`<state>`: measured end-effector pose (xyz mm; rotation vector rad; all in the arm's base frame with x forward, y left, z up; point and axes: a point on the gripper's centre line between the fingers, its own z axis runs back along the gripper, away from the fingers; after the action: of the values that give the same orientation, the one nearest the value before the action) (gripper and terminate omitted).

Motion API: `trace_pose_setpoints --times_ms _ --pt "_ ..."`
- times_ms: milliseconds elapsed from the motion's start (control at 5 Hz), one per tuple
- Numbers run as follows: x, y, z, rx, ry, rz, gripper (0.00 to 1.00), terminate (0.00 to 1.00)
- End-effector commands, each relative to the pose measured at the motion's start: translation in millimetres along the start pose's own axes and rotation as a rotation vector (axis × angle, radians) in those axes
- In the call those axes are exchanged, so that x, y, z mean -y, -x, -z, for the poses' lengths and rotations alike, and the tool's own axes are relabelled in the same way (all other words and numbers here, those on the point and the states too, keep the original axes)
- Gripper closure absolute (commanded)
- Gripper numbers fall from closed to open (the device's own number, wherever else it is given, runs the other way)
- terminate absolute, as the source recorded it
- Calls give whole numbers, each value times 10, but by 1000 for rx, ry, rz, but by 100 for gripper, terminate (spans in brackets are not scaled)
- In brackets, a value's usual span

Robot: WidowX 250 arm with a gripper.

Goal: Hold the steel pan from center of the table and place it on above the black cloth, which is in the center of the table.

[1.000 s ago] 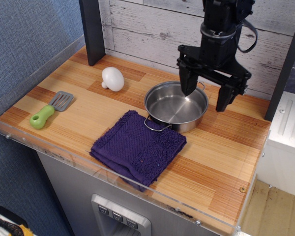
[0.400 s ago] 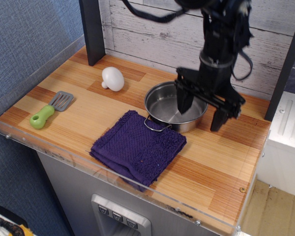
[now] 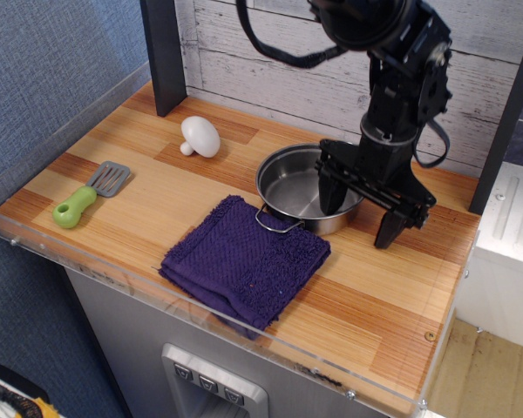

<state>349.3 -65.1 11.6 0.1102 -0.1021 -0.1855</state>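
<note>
The steel pan (image 3: 292,185) stands on the table (image 3: 366,287) just behind and right of the black cloth (image 3: 244,259), its front wire handle over the cloth's far edge. My gripper (image 3: 360,221) is open and low, straddling the pan's right rim: one finger (image 3: 331,193) is inside the pan, the other finger (image 3: 390,228) is outside, close to the table. The pan's right rim is hidden behind the gripper. The cloth lies flat near the front edge with nothing on it.
A white mushroom (image 3: 200,137) sits at the back left. A green-handled grey spatula (image 3: 91,193) lies at the left. A dark post (image 3: 164,54) stands at the back. A clear acrylic rim (image 3: 157,292) runs along the front edge.
My gripper has come down from above the pan's right side and moved slightly forward. It now straddles the right rim near table height. The pan and cloth have not moved.
</note>
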Motion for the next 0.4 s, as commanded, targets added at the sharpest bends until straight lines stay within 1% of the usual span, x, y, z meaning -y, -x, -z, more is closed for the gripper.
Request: trace_pose_setpoints --times_ms 0,200 --pt "1 -105 -140 65 15 -2 100 0" --pt "-38 -127 -257 81 28 -9 100 0"
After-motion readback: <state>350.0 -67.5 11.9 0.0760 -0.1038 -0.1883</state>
